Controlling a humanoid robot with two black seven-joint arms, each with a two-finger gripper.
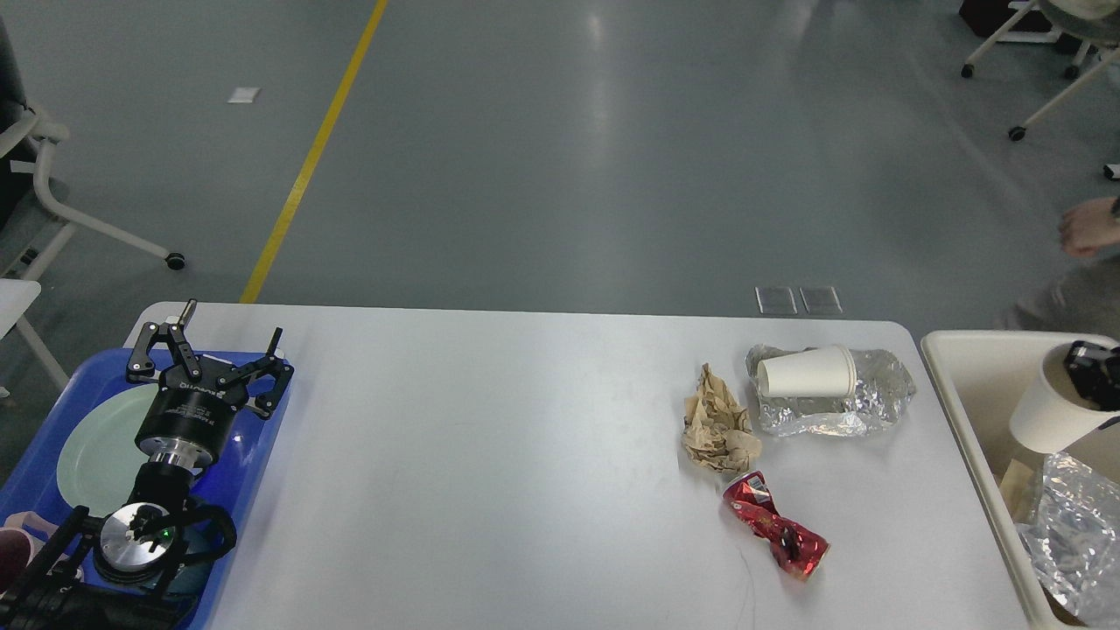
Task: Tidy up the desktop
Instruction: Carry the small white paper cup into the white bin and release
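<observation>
Desktop, smooth white, held crumpled brown paper, crushed red can, foil-bedded white cup. My left gripper gaped wide; my right gripper, half cropped, gripped a white paper cup.

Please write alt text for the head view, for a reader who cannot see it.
A white desktop holds crumpled brown paper, a crushed red can and a paper cup lying on foil. The open left gripper hovers over a blue tray; the right gripper holds another cup over a beige bin.
</observation>
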